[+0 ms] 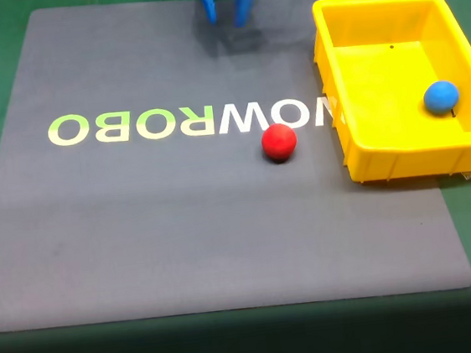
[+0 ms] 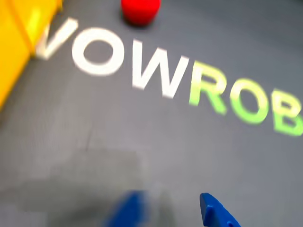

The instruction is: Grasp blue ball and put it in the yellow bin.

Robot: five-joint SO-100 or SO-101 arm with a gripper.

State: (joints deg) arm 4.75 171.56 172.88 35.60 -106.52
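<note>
The blue ball [image 1: 441, 97] lies inside the yellow bin [image 1: 393, 164], against its right wall in the fixed view. The bin stands at the right of the grey mat, and its corner [image 2: 14, 42] fills the upper left of the wrist view. My blue gripper [image 1: 227, 13] hangs over the mat's far edge, left of the bin, its two fingers apart with nothing between them. In the wrist view the gripper [image 2: 170, 208] comes in from the bottom edge, blurred, above bare mat.
A red ball [image 1: 279, 141] rests on the grey mat [image 1: 182, 233] just left of the bin, next to the printed letters; it is also at the top of the wrist view, red ball [image 2: 140, 10]. Green table surrounds the mat.
</note>
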